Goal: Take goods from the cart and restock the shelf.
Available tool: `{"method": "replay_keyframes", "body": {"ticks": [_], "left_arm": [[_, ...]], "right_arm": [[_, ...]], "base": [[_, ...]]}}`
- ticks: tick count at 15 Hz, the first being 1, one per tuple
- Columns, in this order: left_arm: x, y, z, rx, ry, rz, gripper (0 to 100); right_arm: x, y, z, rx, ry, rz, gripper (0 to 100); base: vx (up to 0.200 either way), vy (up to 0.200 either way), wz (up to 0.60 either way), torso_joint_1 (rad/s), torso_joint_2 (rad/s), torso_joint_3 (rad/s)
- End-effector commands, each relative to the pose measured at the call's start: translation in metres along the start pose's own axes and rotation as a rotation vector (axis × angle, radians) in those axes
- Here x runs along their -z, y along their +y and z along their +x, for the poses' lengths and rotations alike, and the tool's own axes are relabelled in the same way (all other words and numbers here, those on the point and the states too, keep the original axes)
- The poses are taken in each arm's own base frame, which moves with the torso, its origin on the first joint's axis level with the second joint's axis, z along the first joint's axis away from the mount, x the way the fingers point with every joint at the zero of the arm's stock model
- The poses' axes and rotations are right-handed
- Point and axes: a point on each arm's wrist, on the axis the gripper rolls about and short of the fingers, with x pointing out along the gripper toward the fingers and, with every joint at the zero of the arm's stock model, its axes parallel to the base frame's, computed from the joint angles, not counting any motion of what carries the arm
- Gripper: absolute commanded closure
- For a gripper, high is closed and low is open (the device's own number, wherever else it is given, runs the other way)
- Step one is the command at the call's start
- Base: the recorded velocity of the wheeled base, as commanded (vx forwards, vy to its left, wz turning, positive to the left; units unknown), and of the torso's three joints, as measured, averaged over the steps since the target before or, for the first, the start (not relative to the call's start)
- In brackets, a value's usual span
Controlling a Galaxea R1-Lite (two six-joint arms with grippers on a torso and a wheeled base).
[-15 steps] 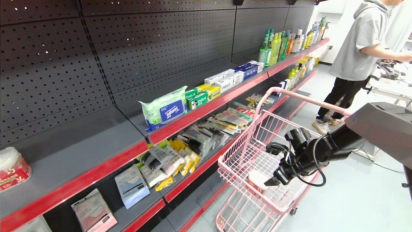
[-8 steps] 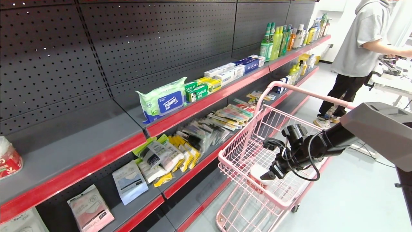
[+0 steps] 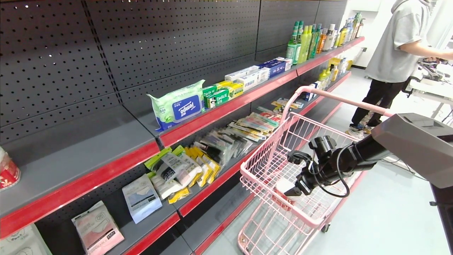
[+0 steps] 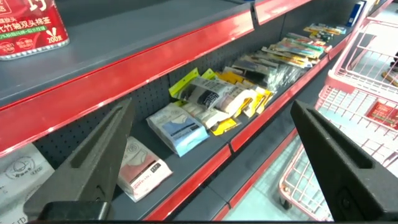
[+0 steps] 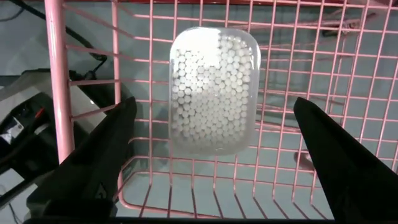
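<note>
A clear tub of cotton swabs (image 5: 214, 90) lies on the wire floor of the pink cart (image 3: 339, 101). My right gripper (image 5: 214, 180) hangs open just above it, one finger to each side, not touching. In the head view the right gripper (image 3: 292, 192) sits inside the basket, with the tub (image 3: 283, 185) showing white beside it. My left gripper (image 4: 211, 155) is open and holds nothing, facing the lower shelf tier. A red-labelled pack (image 4: 28, 28) stands on the grey upper shelf (image 3: 81, 145) at the far left.
Further along the upper shelf are a green tissue pack (image 3: 178, 108), toothpaste boxes (image 3: 247, 78) and bottles (image 3: 304, 44). Bagged goods (image 3: 177, 170) crowd the lower tier. A broad stretch of upper shelf between the red pack and the tissue pack is bare.
The head camera has shifted, so shelf and cart sit a little differently in the picture. The right gripper stays open over the tub in the cart, edging slightly nearer to it.
</note>
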Motion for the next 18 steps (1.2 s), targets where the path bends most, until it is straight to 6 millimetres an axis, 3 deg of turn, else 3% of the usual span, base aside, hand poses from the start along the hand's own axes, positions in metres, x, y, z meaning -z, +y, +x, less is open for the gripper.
{"method": "replay_keyframes", "body": {"ticks": [1,7,18], "left_arm": [[0.0,0.0,0.0,0.0,0.001,0.0,0],[0.0,0.0,0.0,0.0,0.001,0.001,0],[0.0,0.0,0.0,0.0,0.001,0.001,0]], "right_arm": [[0.0,0.0,0.0,-0.001,0.0,-0.001,0],[-0.001,-0.002,0.0,-0.007,-0.015,-0.015,0],[0.002,-0.002,0.016,-0.056,-0.021,0.004,0]], "base": [[0.0,0.0,0.0,0.0,0.0,0.0],[0.0,0.0,0.0,-0.101,0.26,0.157],[0.0,0.0,0.0,-0.002,0.01,0.005]]}}
